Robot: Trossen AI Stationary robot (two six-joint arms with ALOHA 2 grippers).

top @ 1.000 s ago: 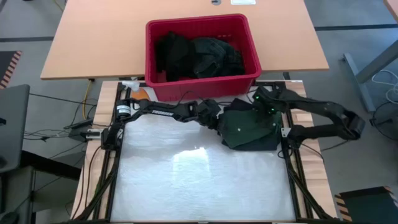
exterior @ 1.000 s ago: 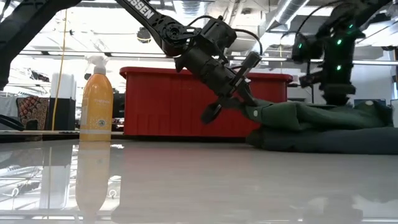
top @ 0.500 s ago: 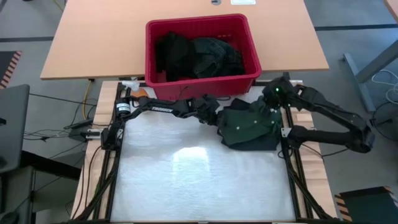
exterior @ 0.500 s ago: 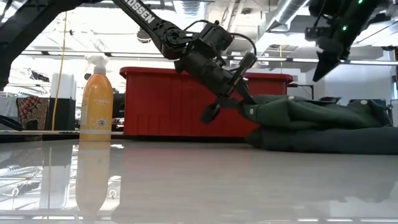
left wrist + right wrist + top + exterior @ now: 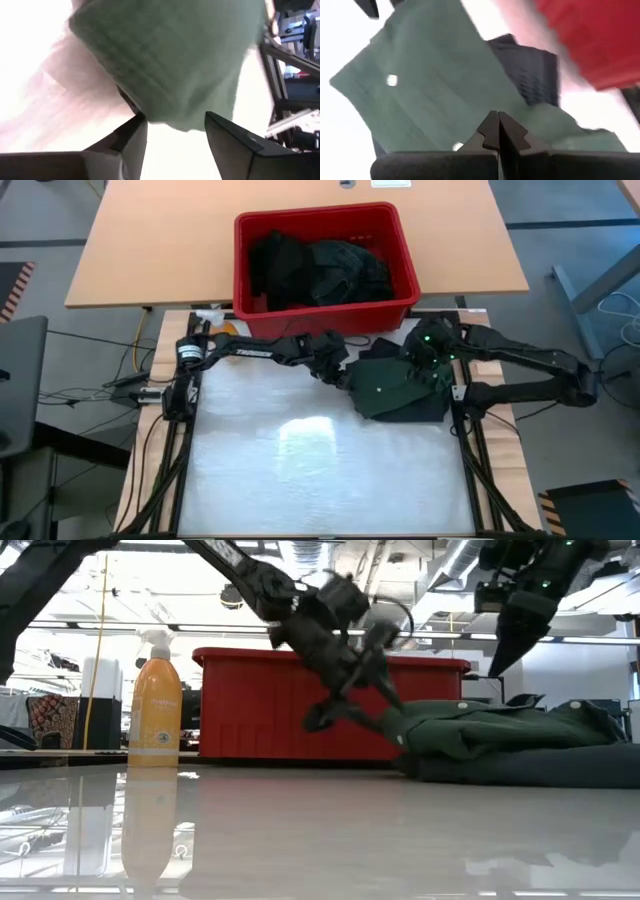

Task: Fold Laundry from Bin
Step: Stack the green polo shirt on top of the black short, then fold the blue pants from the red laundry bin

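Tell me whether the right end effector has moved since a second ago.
Yes. In the low view the right end effector has risen off the green shirt and now hangs shut above it, higher than the red bin's rim.

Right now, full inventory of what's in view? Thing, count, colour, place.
green shirt: one, dark green, folded on the white mat, right of centre, lying on a darker garment
dark garment: one, near-black, under the shirt
laundry in bin: a heap, count unclear, black, inside the bin
bin: one, red, on the tan table beyond the mat
spray bottle: one, orange with white trigger, at the mat's far left corner
tan table: one, behind the work area
white mat: one, under both arms
left gripper: open, at the shirt's left edge
right gripper: shut, raised above the shirt
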